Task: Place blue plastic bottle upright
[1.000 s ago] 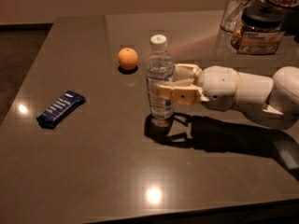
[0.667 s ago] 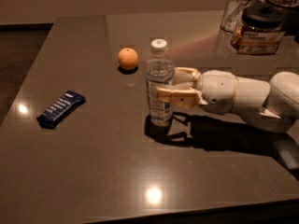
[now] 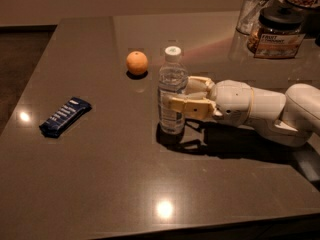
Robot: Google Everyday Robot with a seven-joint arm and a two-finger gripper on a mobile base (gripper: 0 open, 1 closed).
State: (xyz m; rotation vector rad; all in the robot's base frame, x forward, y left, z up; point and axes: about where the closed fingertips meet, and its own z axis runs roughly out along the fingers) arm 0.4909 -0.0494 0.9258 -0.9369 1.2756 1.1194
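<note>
The blue plastic bottle [image 3: 172, 79] is clear with a white cap and a pale label. It stands upright on the dark table [image 3: 100, 174], just right of centre, with its base on the surface. My gripper [image 3: 176, 97] reaches in from the right at mid-height of the bottle. One finger lies across the bottle's near side and the other behind it, and they are opening. The white arm [image 3: 260, 109] stretches away to the right edge.
An orange [image 3: 136, 63] lies left of and behind the bottle. A dark blue snack bar [image 3: 65, 116] lies at the left. A clear glass tumbler [image 3: 254, 10] and a dark-lidded jar [image 3: 279, 31] stand at the back right corner.
The bottle's cap has sunk a little in the view, and the gripper with it. The bottle is still upright between the fingers. Nothing else has moved.
</note>
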